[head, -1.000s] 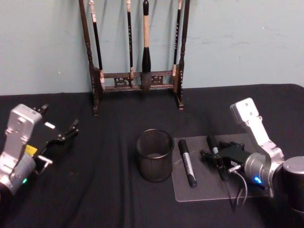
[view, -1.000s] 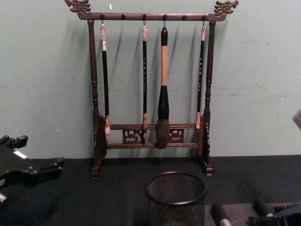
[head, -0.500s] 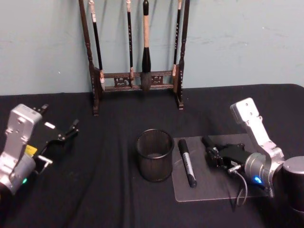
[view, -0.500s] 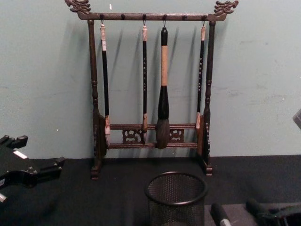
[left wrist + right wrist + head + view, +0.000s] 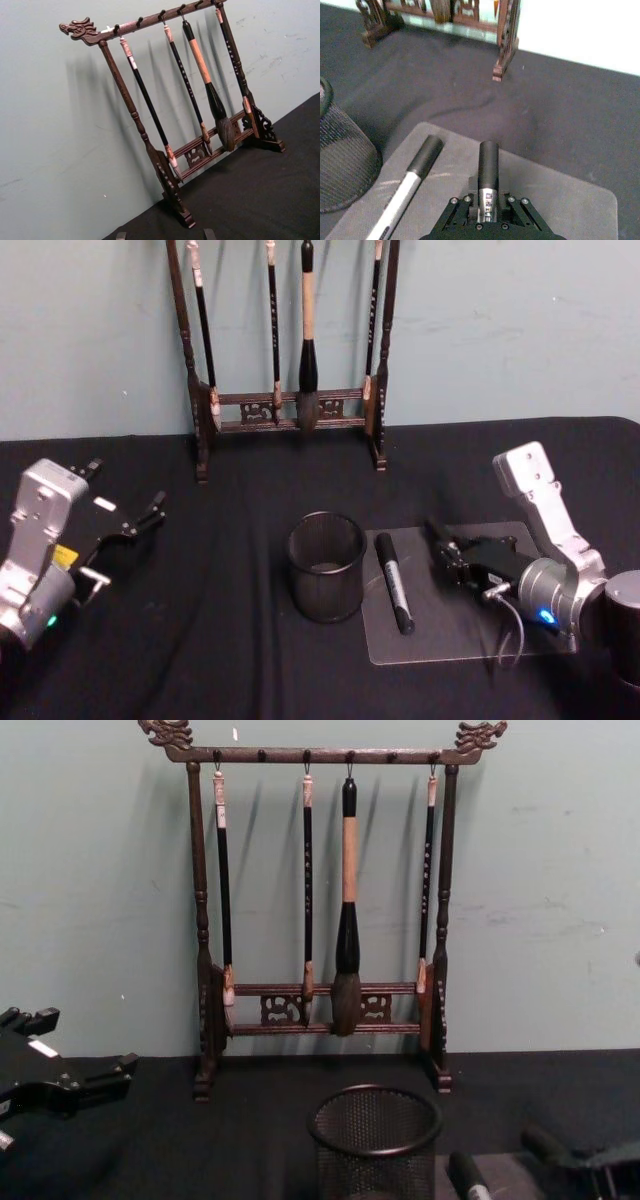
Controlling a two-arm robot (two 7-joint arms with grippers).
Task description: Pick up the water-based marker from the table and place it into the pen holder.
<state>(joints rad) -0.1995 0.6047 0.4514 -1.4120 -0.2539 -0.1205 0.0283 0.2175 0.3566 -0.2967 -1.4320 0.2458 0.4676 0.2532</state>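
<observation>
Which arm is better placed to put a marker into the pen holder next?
Right. The right claw is shut on a marker beside the pen holder; the left claw sits open, farther off on the other side.

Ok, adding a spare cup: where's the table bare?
The table is bare between the left gripper and the pen holder, and between the brush rack and the holder. The mat is crowded: a marker lies there, and the right gripper holds a second marker.
</observation>
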